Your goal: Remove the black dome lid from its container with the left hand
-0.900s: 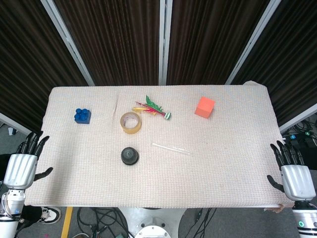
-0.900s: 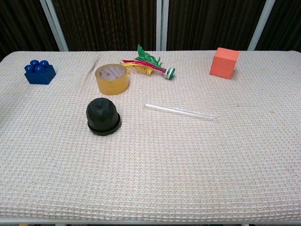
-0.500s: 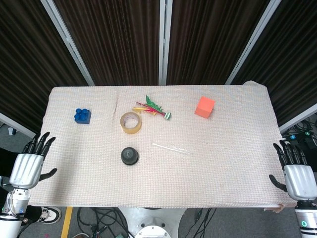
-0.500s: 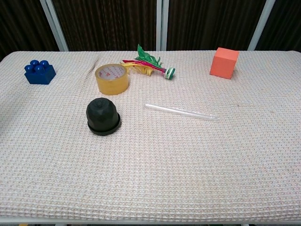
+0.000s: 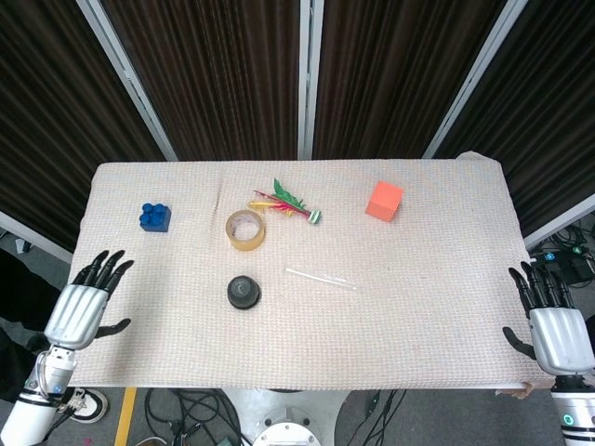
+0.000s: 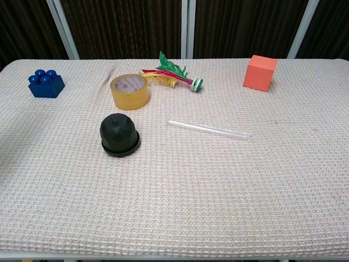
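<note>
Left robot hand: we see our left robot hand point(image 5: 82, 305) only in the head view, over the left front corner of the tabletop point(image 5: 418, 307), palm down, fingers spread apart and pointing toward the far side; it has hold of nothing.
Right robot hand: our right robot hand point(image 5: 555, 325) sits just off the right front edge of the tabletop, fingers apart and pointing away from us, thumb out to the side, nothing in its grasp.
Hands and the lid: both hands are well apart from the black dome lid point(image 6: 119, 131); we touch nothing on the cloth.
Black dome lid: one, sitting on its container point(image 6: 121, 149), of which only a low black rim shows below the dome; it stands left of centre, nearer to us than the tape roll point(image 6: 130, 91).
Tape roll: one, yellowish, lying flat just beyond the lid.
Blue block: we count one blue block point(image 6: 46, 83), studded on top, at the far left.
Orange cube: one orange cube point(image 6: 259, 72), far right.
Feather toy: one feather toy point(image 6: 172, 73), red, yellow and green, just right of the tape roll.
Clear tube: one clear tube point(image 6: 210, 129), lying flat near the centre, right of the lid.
</note>
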Controlling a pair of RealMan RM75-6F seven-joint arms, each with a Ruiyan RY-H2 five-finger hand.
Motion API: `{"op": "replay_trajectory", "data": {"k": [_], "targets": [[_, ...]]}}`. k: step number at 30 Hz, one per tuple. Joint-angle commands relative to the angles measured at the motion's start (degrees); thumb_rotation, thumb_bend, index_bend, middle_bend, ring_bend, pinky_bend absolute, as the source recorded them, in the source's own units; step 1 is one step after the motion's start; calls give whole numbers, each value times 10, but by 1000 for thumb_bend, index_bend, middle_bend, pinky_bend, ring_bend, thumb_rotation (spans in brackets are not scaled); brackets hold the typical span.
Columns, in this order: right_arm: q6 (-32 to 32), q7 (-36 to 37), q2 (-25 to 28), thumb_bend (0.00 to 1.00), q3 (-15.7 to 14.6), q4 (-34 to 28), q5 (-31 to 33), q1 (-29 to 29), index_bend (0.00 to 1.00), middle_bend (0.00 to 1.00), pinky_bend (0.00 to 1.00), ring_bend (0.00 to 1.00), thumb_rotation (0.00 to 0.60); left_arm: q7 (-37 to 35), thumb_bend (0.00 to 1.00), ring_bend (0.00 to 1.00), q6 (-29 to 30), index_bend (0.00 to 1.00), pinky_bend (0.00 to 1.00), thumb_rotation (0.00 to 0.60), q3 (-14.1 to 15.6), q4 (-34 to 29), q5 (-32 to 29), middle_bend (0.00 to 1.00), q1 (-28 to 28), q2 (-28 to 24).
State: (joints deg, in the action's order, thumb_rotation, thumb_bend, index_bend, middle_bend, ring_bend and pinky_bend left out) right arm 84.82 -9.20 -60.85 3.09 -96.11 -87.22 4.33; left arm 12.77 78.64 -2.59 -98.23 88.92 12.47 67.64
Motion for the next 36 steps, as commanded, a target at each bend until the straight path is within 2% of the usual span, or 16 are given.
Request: {"op": "replay_trajectory", "data": {"k": [1, 12, 18, 36], "targets": [[-2, -6, 0, 101, 4, -5, 4, 3, 0, 0, 0, 0, 600, 1, 0, 4, -19, 123, 211, 600, -2, 4, 9, 45, 18, 12], [-6, -17, 4, 101, 12, -20, 9, 11, 0, 0, 0, 0, 600, 14, 0, 4, -90, 123, 211, 600, -6, 10, 22, 46, 79, 50], [-4, -20, 6, 101, 16, -26, 17, 11, 0, 0, 0, 0, 600, -12, 0, 4, -145, 122, 211, 600, -2, 6, 16, 46, 114, 54], [-17, -10, 8, 101, 18, -25, 39, 13, 0, 0, 0, 0, 600, -81, 0, 4, -246, 120, 211, 600, -18, 89, -37, 62, 196, 134]]}}
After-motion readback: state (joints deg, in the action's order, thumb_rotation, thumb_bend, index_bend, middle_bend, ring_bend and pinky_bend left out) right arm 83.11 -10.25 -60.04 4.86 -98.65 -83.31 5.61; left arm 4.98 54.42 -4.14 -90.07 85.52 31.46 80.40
